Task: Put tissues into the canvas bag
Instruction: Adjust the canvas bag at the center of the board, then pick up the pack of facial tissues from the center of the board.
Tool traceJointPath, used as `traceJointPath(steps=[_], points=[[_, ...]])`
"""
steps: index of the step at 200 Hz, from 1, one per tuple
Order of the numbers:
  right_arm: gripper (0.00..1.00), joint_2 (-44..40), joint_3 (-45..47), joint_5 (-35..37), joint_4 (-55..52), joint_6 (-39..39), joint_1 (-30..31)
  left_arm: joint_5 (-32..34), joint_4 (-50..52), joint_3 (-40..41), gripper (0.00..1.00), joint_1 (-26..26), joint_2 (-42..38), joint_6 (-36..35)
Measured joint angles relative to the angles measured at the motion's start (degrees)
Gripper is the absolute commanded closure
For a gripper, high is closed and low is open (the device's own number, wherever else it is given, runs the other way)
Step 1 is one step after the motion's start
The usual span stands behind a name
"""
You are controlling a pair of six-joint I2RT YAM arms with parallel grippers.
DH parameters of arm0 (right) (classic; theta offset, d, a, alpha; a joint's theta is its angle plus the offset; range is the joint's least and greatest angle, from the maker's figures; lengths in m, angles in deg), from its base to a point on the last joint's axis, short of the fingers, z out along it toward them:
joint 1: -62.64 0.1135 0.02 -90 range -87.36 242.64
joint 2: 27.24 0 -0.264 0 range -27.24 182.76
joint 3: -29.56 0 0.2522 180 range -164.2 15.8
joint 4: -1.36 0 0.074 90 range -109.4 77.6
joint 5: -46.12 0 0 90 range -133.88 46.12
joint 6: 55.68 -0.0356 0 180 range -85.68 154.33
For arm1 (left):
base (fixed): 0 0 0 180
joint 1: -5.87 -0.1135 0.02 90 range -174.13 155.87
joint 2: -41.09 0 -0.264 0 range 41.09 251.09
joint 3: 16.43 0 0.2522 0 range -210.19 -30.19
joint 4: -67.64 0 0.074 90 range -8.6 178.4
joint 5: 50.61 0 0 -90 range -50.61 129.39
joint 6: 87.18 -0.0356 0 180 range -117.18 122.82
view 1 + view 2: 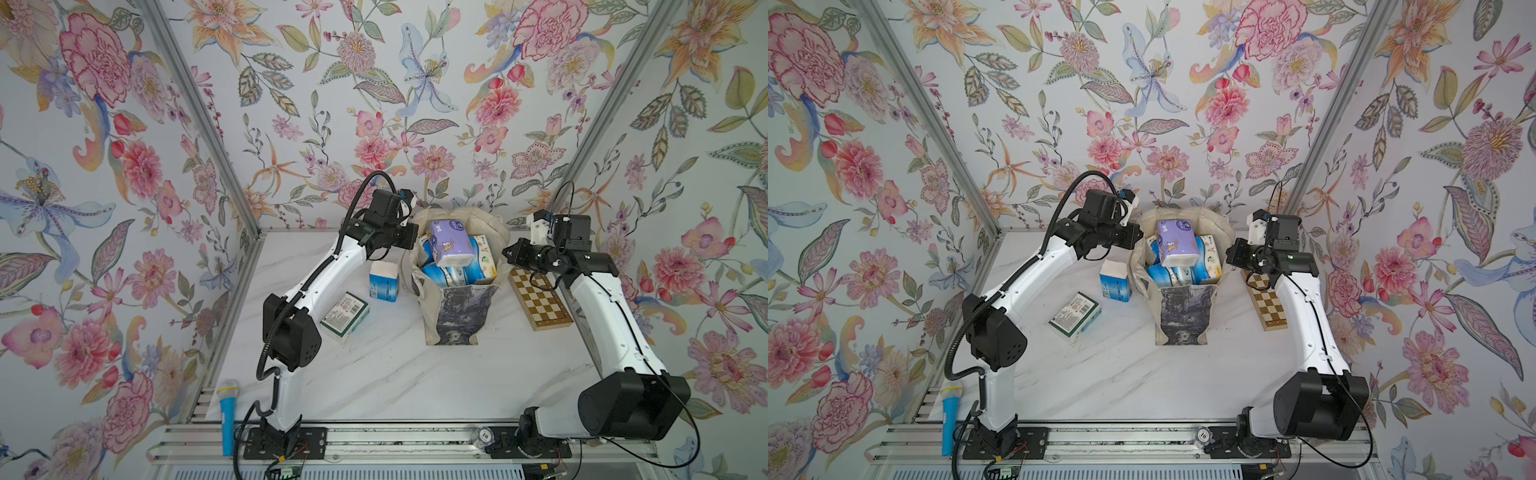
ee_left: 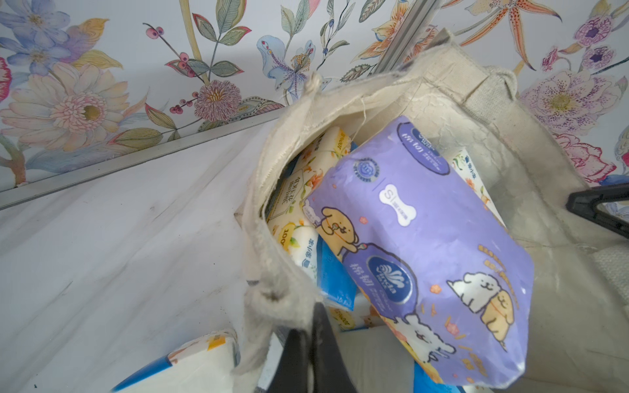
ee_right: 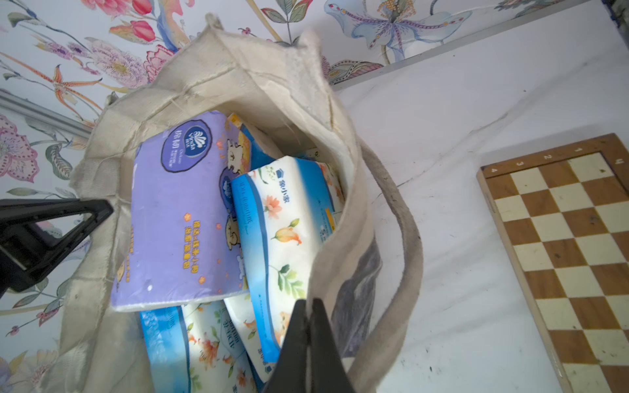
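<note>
Both grippers hold open the mouth of the cream canvas bag [image 1: 457, 316] with its dark printed front. The left gripper [image 2: 306, 326] is pinched on one rim and the right gripper [image 3: 309, 306] on the opposite rim. Inside, one lilac plastic-wrapped tissue pack [image 1: 451, 243] tops at least four blue-and-white floral packs [image 1: 440, 272]. Two remain on the white marble table [image 1: 395, 374]: a blue-and-white brick-shaped pack [image 1: 384, 282] just beside the bag and a green-white barcoded pack [image 1: 345, 316] farther out. Next, one gripper probably has to let go and fetch the nearer one. There is one wooden chessboard [image 1: 540, 301] and one blue toy microphone [image 1: 227, 415].
</note>
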Motion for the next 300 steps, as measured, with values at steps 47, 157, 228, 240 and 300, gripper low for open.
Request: traceJointPath(steps=[47, 157, 228, 240, 300], points=[[1.00, 0.1, -0.3, -0.6, -0.5, 1.8, 1.0, 1.4, -0.1, -0.8, 0.73, 0.5, 0.8, -0.5], [1.00, 0.9, -0.3, -1.9, -0.7, 3.7, 0.0, 18.8, 3.4, 3.8, 0.01, 0.2, -11.6, -5.8], [0.99, 0.9, -0.2, -3.3, -0.9, 3.9, -0.4, 22.9, 4.7, 36.5, 0.01, -3.7, -36.4, -5.6], [1.00, 0.9, -0.2, -3.3, -0.9, 3.9, -0.4, 22.9, 6.1, 40.3, 0.01, -3.6, -36.0, -5.6], [0.99, 0.9, -0.2, -3.8, -0.9, 4.1, -0.4, 22.8, 11.1, 51.6, 0.01, -3.6, -33.6, -5.6]])
